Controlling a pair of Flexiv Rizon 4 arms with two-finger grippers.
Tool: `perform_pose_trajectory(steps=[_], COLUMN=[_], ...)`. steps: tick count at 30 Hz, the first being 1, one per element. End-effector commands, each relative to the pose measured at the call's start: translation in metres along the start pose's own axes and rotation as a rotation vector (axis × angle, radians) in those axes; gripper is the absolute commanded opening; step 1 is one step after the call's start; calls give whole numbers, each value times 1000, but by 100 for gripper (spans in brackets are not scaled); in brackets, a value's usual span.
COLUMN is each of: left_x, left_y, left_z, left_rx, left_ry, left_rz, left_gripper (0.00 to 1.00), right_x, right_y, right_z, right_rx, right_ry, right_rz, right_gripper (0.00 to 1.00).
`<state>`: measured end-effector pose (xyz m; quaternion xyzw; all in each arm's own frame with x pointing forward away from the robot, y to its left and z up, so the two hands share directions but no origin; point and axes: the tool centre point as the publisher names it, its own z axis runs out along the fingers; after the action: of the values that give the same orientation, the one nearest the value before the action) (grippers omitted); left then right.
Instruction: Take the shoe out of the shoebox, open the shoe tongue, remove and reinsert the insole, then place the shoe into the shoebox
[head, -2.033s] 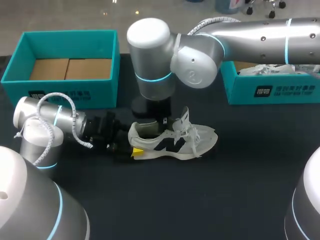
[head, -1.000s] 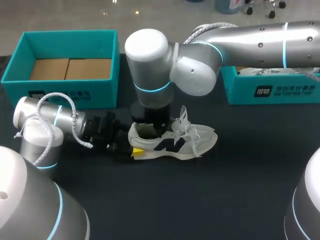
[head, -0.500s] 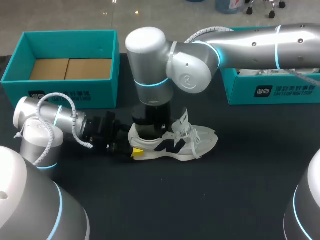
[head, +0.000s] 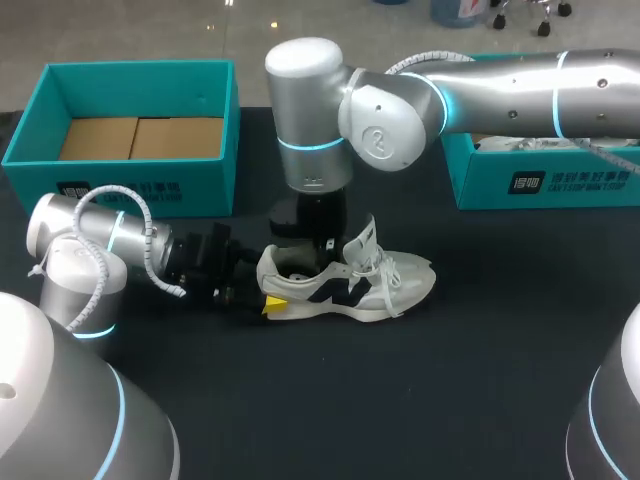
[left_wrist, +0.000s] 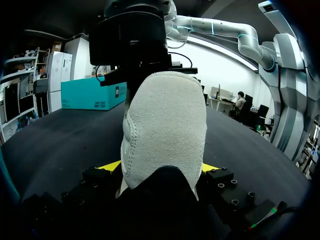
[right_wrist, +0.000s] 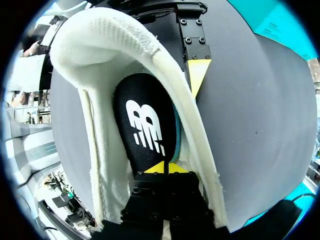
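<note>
A white sneaker (head: 350, 280) with a dark side logo lies on the black table, toe to the right, tongue pulled up. My left gripper (head: 262, 297) lies low at the heel. In the left wrist view the heel (left_wrist: 165, 125) sits between the left gripper's (left_wrist: 160, 167) yellow tips, which press it from both sides. My right gripper (head: 312, 260) points straight down into the shoe's opening. In the right wrist view the right gripper (right_wrist: 164, 167) has its yellow tips together on the end of the black insole (right_wrist: 145, 125), which is raised a little over a teal lining.
An open teal shoebox (head: 120, 185) with a cardboard bottom stands at the back left. A second teal box (head: 560, 180) holding white paper stands at the back right, under my right arm. Bare black table lies in front of the shoe.
My right gripper has moved lower into the shoe, and its wrist has shifted slightly to the right. The left gripper and the shoe have stayed put.
</note>
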<state>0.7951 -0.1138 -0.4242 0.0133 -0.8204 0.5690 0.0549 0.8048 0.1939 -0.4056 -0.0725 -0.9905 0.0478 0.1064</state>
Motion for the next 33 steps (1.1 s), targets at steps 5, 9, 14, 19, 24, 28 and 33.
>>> perform_pose_trajectory(steps=[5, 9, 14, 19, 24, 28, 33], left_x=[-1, -1, -1, -1, -1, -1, -1], left_y=[4, 4, 4, 4, 4, 4, 4], left_z=[1, 1, 1, 1, 1, 1, 1], left_rx=[-1, -1, -1, -1, -1, -1, -1], left_ry=[-1, -1, -1, -1, -1, -1, -1], left_rz=[-1, -1, -1, -1, -1, -1, -1], left_gripper=[0, 0, 0, 0, 0, 0, 0], right_x=[3, 3, 2, 1, 1, 1, 2], right_y=[-17, -18, -23, -23, -8, 2, 6], right_z=[-25, -30, -32, -32, -31, -27, -25], right_rx=[-93, -115, -128, -146, -148, -156, -168], right_ry=[37, 37, 42, 56, 34, 7, -33], right_rz=[-40, -43, -45, -45, -61, -47, -17], right_gripper=[0, 0, 0, 0, 0, 0, 0])
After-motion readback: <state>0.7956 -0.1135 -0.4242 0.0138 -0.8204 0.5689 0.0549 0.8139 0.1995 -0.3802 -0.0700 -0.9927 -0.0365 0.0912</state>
